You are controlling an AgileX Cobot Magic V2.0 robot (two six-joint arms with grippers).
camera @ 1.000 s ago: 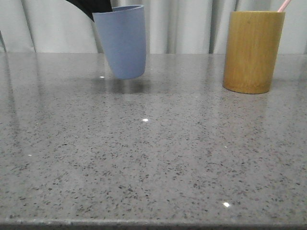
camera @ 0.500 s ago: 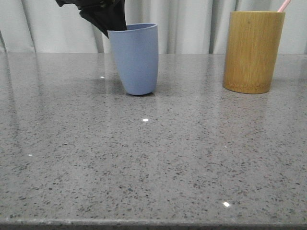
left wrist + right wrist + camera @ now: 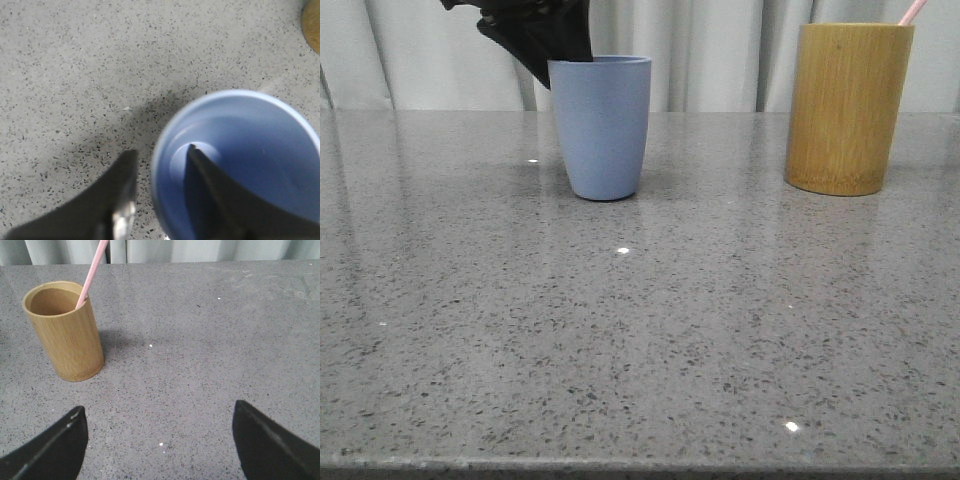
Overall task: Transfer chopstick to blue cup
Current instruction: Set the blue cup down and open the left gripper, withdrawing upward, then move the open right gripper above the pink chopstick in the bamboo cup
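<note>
The pale blue plastic cup (image 3: 601,126) now stood flat on the grey speckled tabletop (image 3: 640,330), no longer lifted, the left gripper (image 3: 160,200) fingers narrowly pinching its rim; the thin pink chopstick (image 3: 91,272) waited in the bamboo holder (image 3: 65,332).

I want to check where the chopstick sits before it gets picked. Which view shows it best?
The right wrist view: the chopstick leans out of the bamboo holder, its shaft visible down to the rim. The front view catches just its pink tip above the holder.
</note>
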